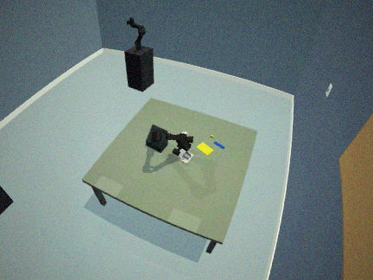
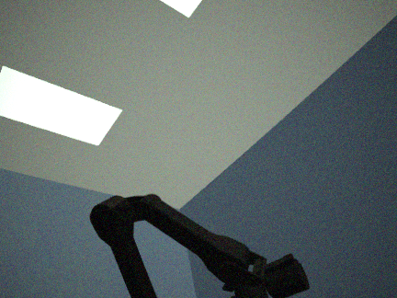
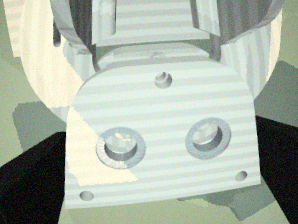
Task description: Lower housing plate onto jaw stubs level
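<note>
The pale housing plate spans the middle of the wrist view, with two grey-ringed holes and three small holes. My gripper is shut on it, with one black finger at each side edge. The pale left jaw and right jaw show beyond and beneath the plate. Pale material shows through both ringed holes; the stubs cannot be made out clearly, nor whether the plate touches them. In the top view the white assembly lies on the table beside my hand. The exterior view shows only the arm.
On the green table are a yellow sheet, a blue bar and a small yellow piece, all beyond the arm. A white piece shows partly behind the arm. The arm's dark base stands left.
</note>
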Robot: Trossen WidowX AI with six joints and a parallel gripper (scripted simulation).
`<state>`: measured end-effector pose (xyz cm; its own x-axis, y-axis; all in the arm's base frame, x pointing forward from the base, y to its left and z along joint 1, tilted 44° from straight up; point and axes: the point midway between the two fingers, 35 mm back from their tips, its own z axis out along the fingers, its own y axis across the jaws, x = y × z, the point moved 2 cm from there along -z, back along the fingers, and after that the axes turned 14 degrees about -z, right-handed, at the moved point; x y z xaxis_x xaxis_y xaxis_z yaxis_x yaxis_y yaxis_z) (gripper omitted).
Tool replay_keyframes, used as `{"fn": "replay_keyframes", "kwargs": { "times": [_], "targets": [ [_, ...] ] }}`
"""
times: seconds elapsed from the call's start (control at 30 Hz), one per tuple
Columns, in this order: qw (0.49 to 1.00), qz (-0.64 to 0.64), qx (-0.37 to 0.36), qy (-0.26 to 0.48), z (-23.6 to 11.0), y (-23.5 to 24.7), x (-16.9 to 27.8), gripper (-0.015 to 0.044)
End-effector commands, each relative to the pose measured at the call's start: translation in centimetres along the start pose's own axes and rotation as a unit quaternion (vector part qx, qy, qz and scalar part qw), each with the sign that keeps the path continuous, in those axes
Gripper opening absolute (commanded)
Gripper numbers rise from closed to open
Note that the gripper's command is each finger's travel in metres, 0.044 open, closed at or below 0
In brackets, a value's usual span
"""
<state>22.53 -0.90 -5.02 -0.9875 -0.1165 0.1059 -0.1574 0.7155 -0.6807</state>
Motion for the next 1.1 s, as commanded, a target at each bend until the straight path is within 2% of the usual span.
{"fn": "replay_keyframes", "kwargs": {
  "times": [0.0,1.07],
  "targets": [
    [1.000,-0.004,0.003,0.000,0.08,-0.05,0.10,0.0351],
    [1.000,-0.004,0.003,0.000,0.81,-0.07,0.10,0.0351]
  ]
}}
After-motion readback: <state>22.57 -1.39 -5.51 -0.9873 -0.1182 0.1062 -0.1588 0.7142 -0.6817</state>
